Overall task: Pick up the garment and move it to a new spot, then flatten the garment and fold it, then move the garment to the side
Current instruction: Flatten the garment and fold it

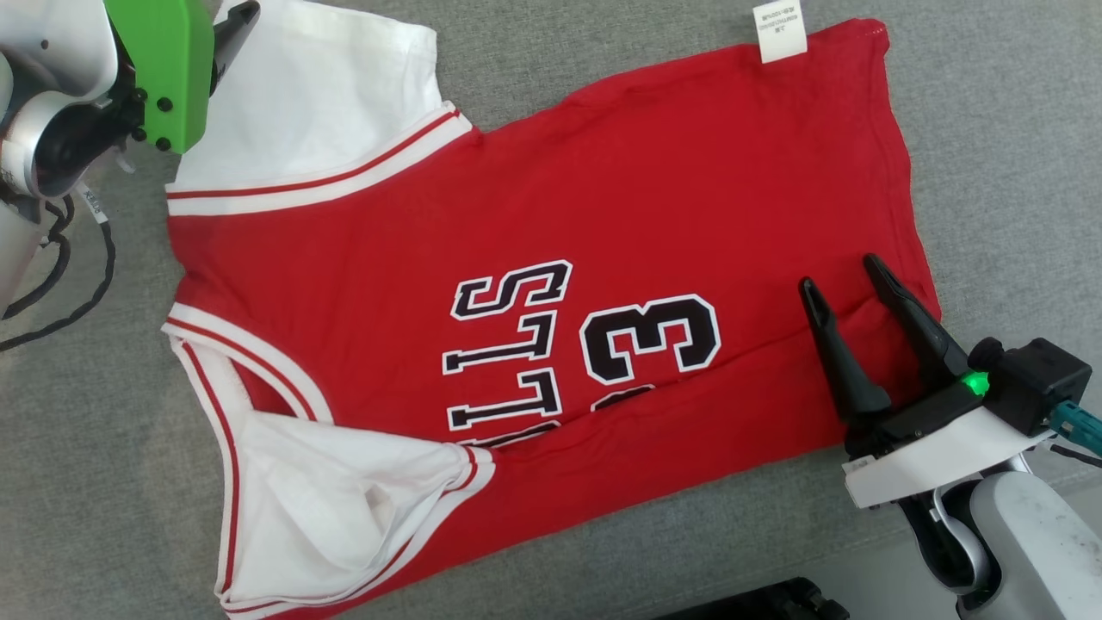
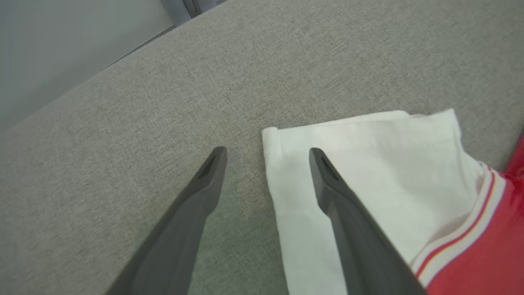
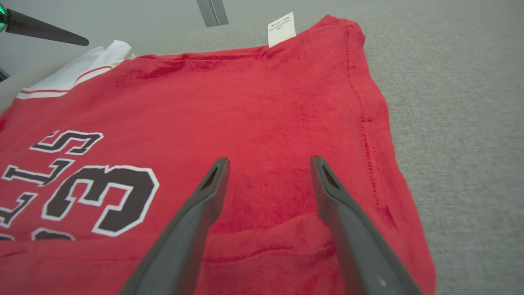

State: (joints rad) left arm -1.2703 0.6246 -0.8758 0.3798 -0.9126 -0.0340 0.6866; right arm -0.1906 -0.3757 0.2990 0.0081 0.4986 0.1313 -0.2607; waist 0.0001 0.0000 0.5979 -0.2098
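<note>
Head camera: steep downward look, most of jersey. Left wrist camera: close, low, sleeve at left gripper tips. Right wrist camera: close above hem (label shared with head view).

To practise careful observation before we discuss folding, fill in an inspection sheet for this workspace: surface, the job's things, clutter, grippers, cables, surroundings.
Surface: grey woven fabric surface, flat, no stains visible.
Job's things: red jersey with white sleeves and black lettering, spread out; its near long edge is folded over part of the print; white care label at the hem.
Clutter: nothing seen.
Grippers: left gripper open, straddling the edge of the far white sleeve; right gripper open over the red hem end; neither holds anything.
Cables: black cable loops beside the left arm.
Surroundings: pale area beyond the surface's edge; dark object at the head view's bottom edge, unidentifiable.
</note>
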